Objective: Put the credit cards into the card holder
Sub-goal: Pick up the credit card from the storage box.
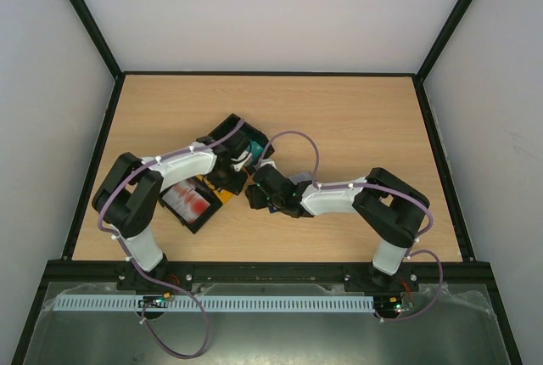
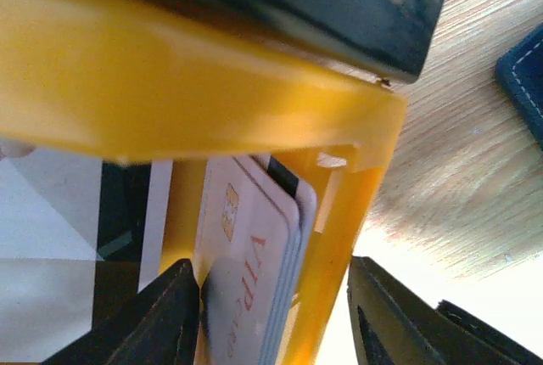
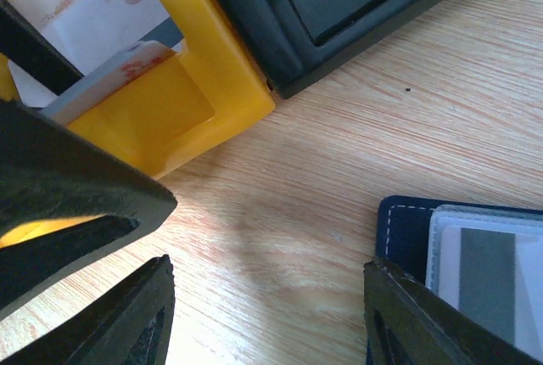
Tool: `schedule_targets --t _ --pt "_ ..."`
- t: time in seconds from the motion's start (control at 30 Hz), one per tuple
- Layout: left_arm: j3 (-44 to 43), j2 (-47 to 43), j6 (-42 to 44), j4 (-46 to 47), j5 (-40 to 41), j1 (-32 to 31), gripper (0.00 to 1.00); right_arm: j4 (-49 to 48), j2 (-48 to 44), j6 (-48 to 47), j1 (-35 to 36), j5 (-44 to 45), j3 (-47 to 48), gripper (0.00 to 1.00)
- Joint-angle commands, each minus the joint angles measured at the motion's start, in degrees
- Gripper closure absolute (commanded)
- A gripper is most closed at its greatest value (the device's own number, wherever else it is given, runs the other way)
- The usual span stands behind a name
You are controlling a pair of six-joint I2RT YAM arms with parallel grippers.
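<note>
A stack of whitish credit cards (image 2: 250, 246) with red "VIP" lettering and a gold chip stands in the yellow compartment of the tray (image 2: 212, 102). My left gripper (image 2: 271, 318) is open, its jaws straddling this stack and the yellow wall; the left finger is right against the cards. In the top view it (image 1: 222, 180) is down in the tray. The navy card holder (image 3: 407, 229) lies open on the wood, grey lining (image 3: 484, 263) up. My right gripper (image 3: 267, 322) is open over bare wood, its right finger at the holder's edge. Red-marked cards (image 1: 188, 201) and a teal card (image 1: 246, 151) lie in the tray.
The black-and-yellow tray (image 1: 204, 216) lies diagonally left of centre, with its black end (image 3: 339, 8) close to the holder. The two grippers are close together, and the left one's dark finger (image 3: 68, 187) shows in the right wrist view. Black frame rails edge the table.
</note>
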State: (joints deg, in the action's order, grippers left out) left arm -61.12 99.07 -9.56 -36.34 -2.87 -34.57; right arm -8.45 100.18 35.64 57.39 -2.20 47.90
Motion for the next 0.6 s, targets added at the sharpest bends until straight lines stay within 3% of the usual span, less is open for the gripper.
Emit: schedule_targets --t 0.0,0.37,0.57 --pt "-1.2 -2.1 -1.0 -4.2 -0.6 -1.0 0.53 0.0 -1.7 0.5 -0.2 2.2 -0.8 0.41" --pt "-0.8 -4.8 -1.2 -6.2 -0.6 -1.2 0.69 -0.1 -1.0 0.6 -0.3 2.0 -0.5 0.40" --pt "-0.8 -5.0 -1.2 -6.3 -0.5 -1.2 0.70 0.0 -0.5 0.5 -0.4 1.7 -0.2 0.40"
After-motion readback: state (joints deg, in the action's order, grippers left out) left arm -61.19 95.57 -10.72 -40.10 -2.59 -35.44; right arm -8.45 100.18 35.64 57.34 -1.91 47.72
